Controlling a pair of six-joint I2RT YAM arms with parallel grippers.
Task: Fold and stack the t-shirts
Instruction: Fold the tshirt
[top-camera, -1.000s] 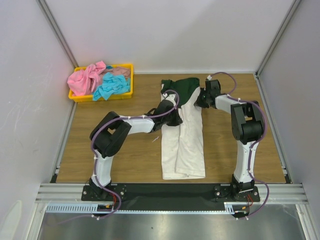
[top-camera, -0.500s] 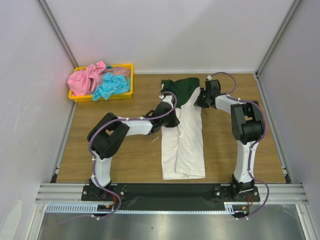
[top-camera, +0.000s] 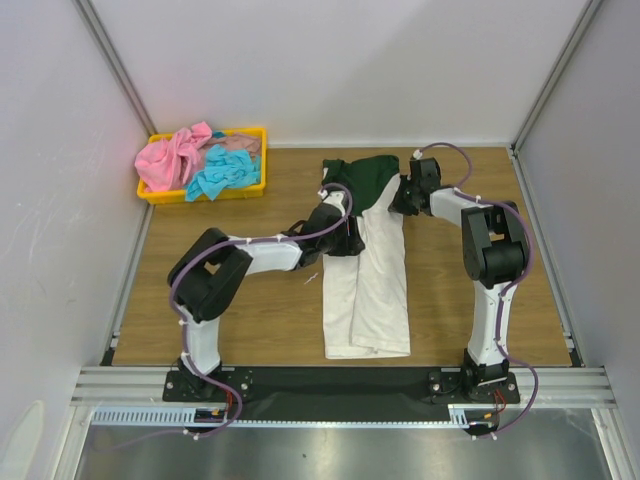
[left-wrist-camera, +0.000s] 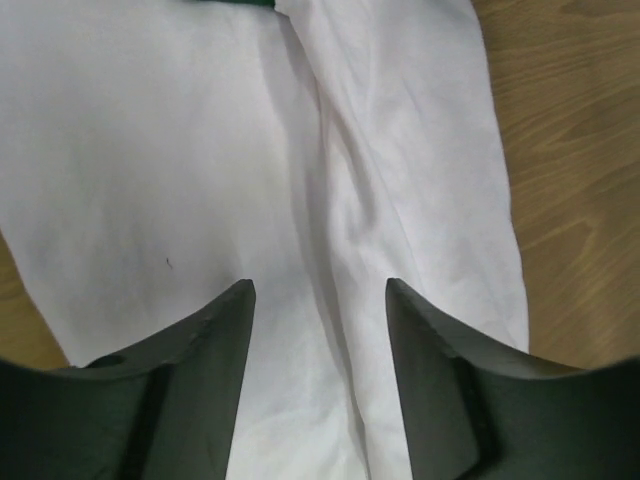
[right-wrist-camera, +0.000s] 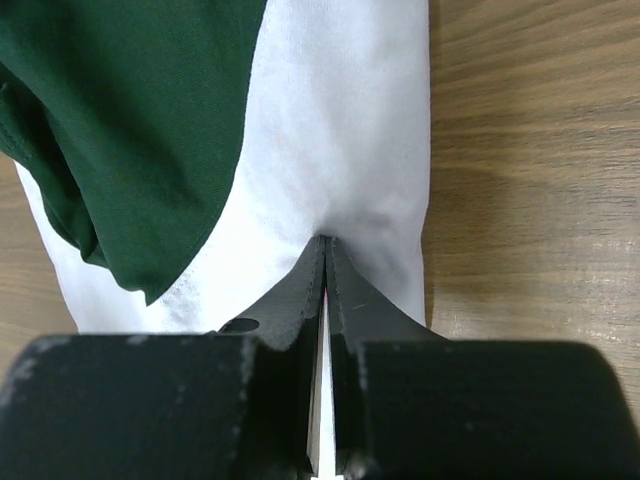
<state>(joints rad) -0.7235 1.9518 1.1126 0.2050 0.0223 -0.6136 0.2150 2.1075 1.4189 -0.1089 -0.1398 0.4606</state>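
On the wooden worktop (top-camera: 280, 320) the white t-shirt (top-camera: 370, 290) lies folded long at centre: limp, light cloth (it sags), best pinched at edges. Right jaws clamp its edge near the green sleeve (right-wrist-camera: 130, 130); left jaws stand apart above it.

I've got the white t-shirt (top-camera: 368, 290) with dark green sleeves, folded lengthwise into a long narrow strip, flat on the tabletop (top-camera: 270, 320), green end farthest away, pink t-shirt (top-camera: 170, 158) and turquoise t-shirt (top-camera: 222, 175) crumpled in the yellow tray (top-camera: 205, 196), far left
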